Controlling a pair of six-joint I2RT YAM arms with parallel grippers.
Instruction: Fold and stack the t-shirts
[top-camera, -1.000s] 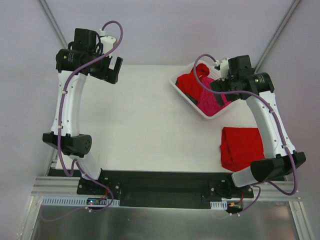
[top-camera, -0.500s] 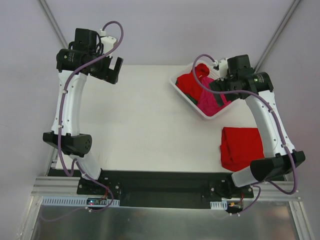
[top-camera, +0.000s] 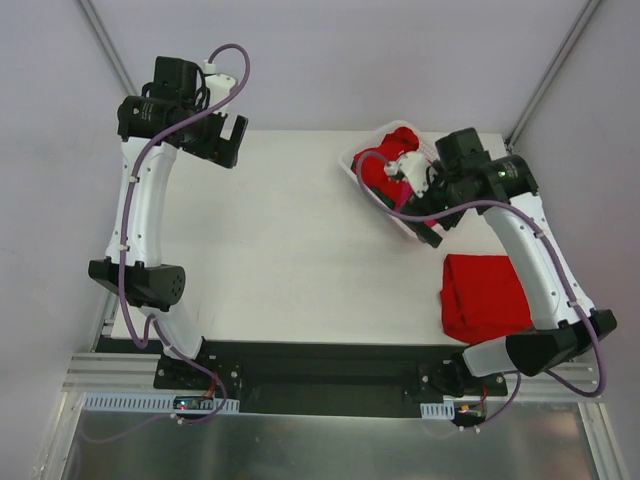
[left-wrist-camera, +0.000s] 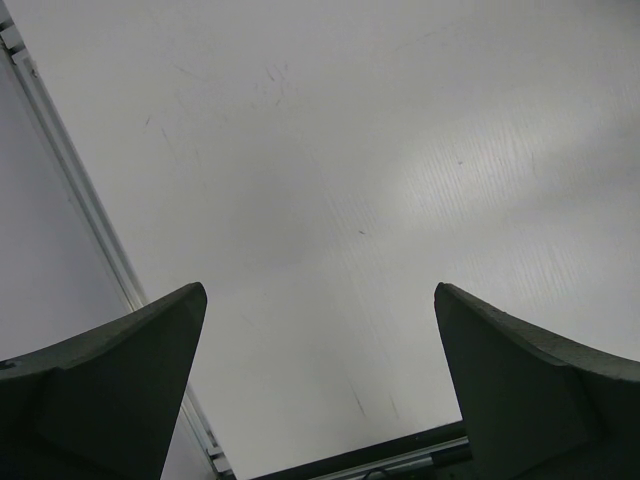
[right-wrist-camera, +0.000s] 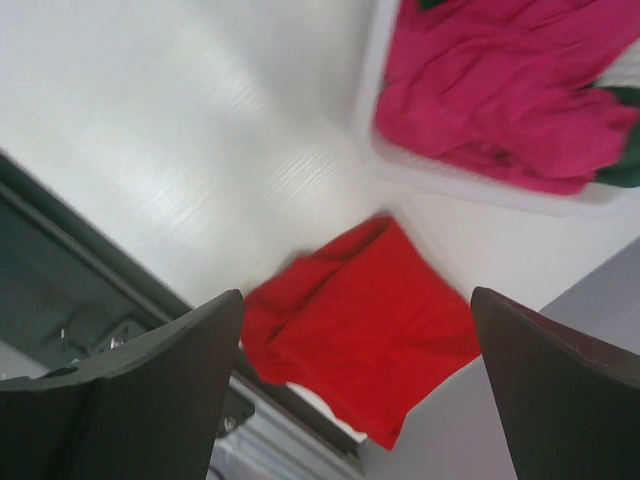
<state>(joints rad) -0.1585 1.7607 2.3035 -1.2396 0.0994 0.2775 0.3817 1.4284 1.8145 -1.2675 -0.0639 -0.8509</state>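
The white-and-black left arm (top-camera: 140, 210) rises from its base and bends at the elbow, and the black two-finger left gripper (left-wrist-camera: 320, 300) is spread wide with nothing in it. The matching right arm (top-camera: 530, 250) reaches forward and curls inward. Its black right gripper (right-wrist-camera: 355, 295) is tilted downward, also spread wide with nothing in it.

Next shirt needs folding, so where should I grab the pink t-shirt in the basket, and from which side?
Probably pinch a raised fold of the pink t-shirt from straight above: it lies crumpled in the basket, whose walls block a sideways approach.
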